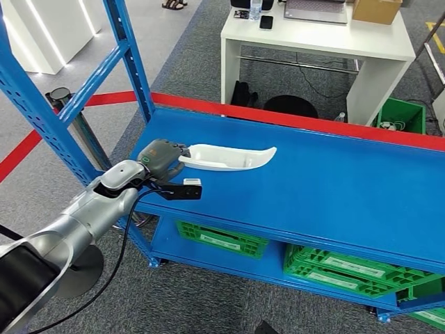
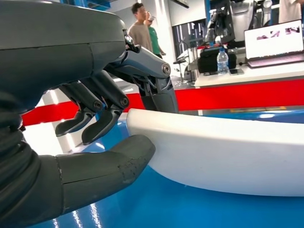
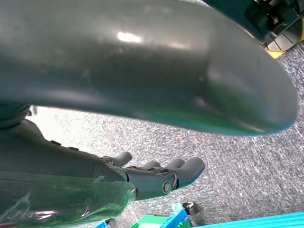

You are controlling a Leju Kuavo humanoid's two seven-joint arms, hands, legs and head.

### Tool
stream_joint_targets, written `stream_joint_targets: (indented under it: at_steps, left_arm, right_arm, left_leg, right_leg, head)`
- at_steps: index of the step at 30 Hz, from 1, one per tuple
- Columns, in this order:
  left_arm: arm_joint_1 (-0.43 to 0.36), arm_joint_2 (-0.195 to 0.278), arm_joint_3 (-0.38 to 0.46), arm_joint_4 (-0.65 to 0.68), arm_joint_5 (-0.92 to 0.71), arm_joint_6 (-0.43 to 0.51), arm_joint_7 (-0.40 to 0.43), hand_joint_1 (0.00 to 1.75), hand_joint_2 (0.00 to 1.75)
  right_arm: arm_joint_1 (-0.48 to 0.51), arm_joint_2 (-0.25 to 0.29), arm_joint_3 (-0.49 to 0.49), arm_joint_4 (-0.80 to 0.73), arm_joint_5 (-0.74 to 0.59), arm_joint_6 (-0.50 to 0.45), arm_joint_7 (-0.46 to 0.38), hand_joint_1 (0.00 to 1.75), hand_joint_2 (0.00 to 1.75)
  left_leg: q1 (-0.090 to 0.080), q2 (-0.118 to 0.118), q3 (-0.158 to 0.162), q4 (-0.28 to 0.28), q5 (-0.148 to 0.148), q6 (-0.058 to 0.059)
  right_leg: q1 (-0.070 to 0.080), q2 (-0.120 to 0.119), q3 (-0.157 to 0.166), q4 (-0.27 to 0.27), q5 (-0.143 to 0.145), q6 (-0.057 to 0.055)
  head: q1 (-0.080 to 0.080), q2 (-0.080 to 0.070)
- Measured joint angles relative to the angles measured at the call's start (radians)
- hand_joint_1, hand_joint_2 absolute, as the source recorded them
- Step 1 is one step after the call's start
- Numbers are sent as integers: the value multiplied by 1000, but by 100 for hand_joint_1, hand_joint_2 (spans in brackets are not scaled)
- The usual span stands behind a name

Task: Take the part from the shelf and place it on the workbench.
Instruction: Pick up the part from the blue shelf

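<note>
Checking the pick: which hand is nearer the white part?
Left. The left hand is at the white part, fingers around its end; the right hand hangs over the carpet.

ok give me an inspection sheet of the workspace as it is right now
surface: blue shelf deck, glossy, bare apart from the part.
job's things: long white part lies flat on the deck near its left end; the workbench cannot be told.
clutter: green crates on the lower shelf level.
hands: left hand at the part's near end, thumb under its edge, fingers over the top; a firm grip cannot be told. right hand hangs over grey carpet, holding nothing.
cables: black cable loops from the left forearm.
surroundings: white table with laptop and box behind the shelf; people stand in the distance.
</note>
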Motion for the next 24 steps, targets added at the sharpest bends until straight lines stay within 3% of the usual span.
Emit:
stream_joint_targets:
  at_steps: [11, 24]
  left_arm:
    - [30, -13, 67, -28, 102, 59, -43, 175, 175]
    - [151, -81, 290, -313, 330, 200, -117, 175, 175]
  right_arm:
    - [1, 0, 0, 0, -7, -4, 0, 0, 0]
    - [11, 0, 0, 0, -22, -23, 0, 0, 0]
  left_leg:
    - [0, 0, 0, 0, 0, 0]
    - [0, 0, -1, 0, 0, 0]
  right_leg:
    - [0, 0, -1, 0, 0, 0]
    - [0, 0, -1, 0, 0, 0]
  head:
    - [0, 0]
    - [0, 0]
